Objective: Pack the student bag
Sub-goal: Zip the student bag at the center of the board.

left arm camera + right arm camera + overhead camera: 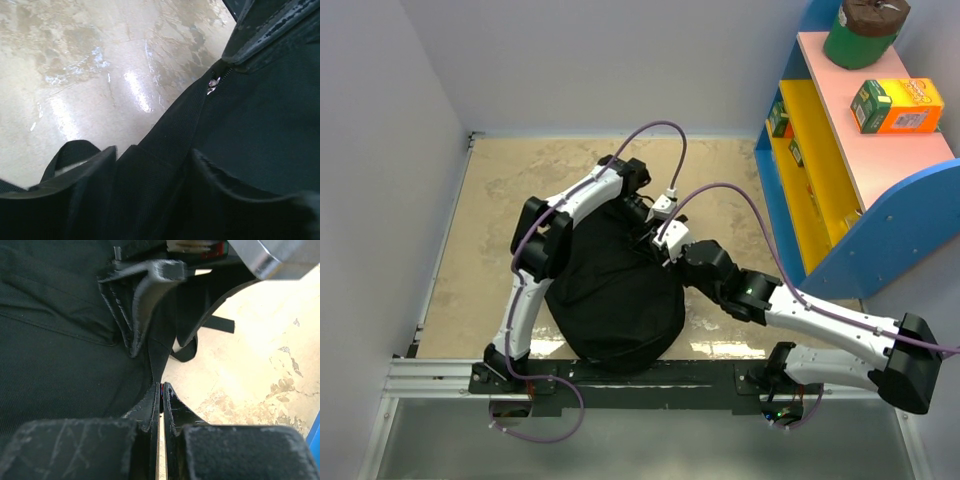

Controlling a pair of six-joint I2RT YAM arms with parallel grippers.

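Observation:
The student bag [610, 300], a large black fabric backpack, lies in the middle of the table between both arms. My left gripper [638, 207] is at its far top edge, closing on a fold of the black fabric [150, 190]. A small silver zipper slider [213, 84] shows just beyond it. My right gripper [660, 245] is beside the left one at the bag's upper right edge. Its jaws [161, 390] are nearly together, pinching a thin bit of the bag's edge. The bag's body [55, 355] fills the left of the right wrist view. The bag's inside is hidden.
A blue, yellow and pink shelf unit [840, 170] stands at the right, with a green tin [860, 32] and an orange-green box [897, 106] on top. White walls close the left and back. A black strap [217, 322] lies on the beige tabletop [500, 200].

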